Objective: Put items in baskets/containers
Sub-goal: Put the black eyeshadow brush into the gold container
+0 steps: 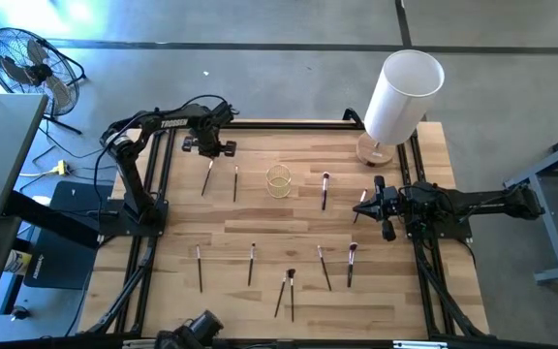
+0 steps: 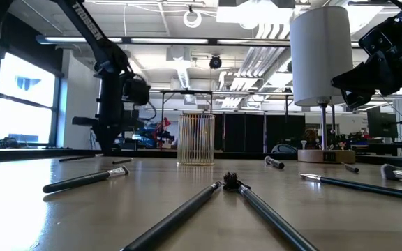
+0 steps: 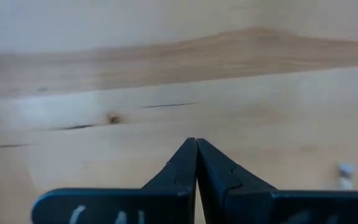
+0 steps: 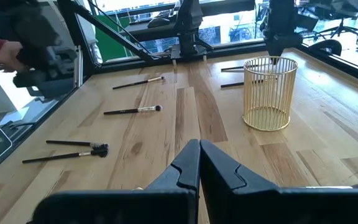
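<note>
Dark fingers of the left gripper point(image 3: 196, 163) are pressed together with nothing between them, pointing down at bare pale wood of the table point(image 3: 166, 74); in the high view this gripper point(image 1: 208, 147) sits at the far left part of the table, just beyond two makeup brushes point(image 1: 207, 178) point(image 1: 235, 182) that lie side by side and apart from it. The right gripper point(image 4: 199, 163) is likewise clenched on nothing, its fingertips meeting in a single seam. From above it point(image 1: 380, 206) hovers near the right edge of the table, close to a short brush point(image 1: 359, 206) and not far from another brush with a pale tip point(image 1: 325, 190).

Between the two arms stands the cup point(image 1: 278, 181), upright and (as far as the views show) with no brush inside it; the right wrist view shows it as a round holder of thin yellowish vertical ribs point(image 4: 267, 93), and the low view shows it standing in the middle distance point(image 2: 196, 139).

Nearer the front edge, more brushes lie flat on the wood: one at the left point(image 1: 200, 267), one beside it point(image 1: 252, 263), a pair meeting at their heads point(image 1: 287, 291), and two more to the right point(image 1: 325, 268) point(image 1: 351, 262). That pair fills the low view's foreground, tips touching point(image 2: 230, 183).

A large white cylinder point(image 1: 402, 95) on a round wooden base stands at the far right corner. A floor fan point(image 1: 27, 64) stands off the table at the upper left.
</note>
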Robot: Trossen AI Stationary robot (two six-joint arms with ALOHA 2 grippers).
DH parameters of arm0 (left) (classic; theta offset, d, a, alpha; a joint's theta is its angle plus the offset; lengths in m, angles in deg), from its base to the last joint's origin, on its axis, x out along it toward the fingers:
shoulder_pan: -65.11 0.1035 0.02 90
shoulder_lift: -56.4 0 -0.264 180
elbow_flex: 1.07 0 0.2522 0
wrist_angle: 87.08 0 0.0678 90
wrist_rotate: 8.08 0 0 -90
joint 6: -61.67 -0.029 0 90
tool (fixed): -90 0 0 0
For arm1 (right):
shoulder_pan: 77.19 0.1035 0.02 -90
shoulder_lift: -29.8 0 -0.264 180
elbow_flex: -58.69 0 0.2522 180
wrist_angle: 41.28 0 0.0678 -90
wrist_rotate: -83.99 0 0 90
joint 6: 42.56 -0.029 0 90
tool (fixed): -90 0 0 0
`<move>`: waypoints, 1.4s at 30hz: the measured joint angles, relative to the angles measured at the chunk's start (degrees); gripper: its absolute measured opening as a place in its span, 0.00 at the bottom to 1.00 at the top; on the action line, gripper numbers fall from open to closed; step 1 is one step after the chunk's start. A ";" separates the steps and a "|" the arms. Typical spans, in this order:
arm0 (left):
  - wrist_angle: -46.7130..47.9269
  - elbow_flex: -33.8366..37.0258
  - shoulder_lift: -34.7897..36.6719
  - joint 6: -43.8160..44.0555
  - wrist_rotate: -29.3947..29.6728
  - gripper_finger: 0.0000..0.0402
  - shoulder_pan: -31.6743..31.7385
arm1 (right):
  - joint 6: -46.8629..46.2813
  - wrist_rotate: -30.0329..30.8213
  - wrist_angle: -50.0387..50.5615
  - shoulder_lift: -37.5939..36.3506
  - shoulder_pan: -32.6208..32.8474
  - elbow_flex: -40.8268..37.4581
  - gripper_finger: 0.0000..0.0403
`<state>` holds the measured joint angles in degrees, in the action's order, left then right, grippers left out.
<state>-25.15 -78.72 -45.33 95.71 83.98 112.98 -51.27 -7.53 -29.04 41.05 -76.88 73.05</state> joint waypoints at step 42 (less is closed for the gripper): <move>-7.94 -0.10 19.12 -3.04 1.12 0.03 -9.52 | 0.00 0.03 0.00 -0.02 -0.01 0.00 0.01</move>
<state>-33.09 -78.82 -26.21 92.67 85.10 103.46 -51.27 -7.50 -29.04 41.03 -76.88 73.05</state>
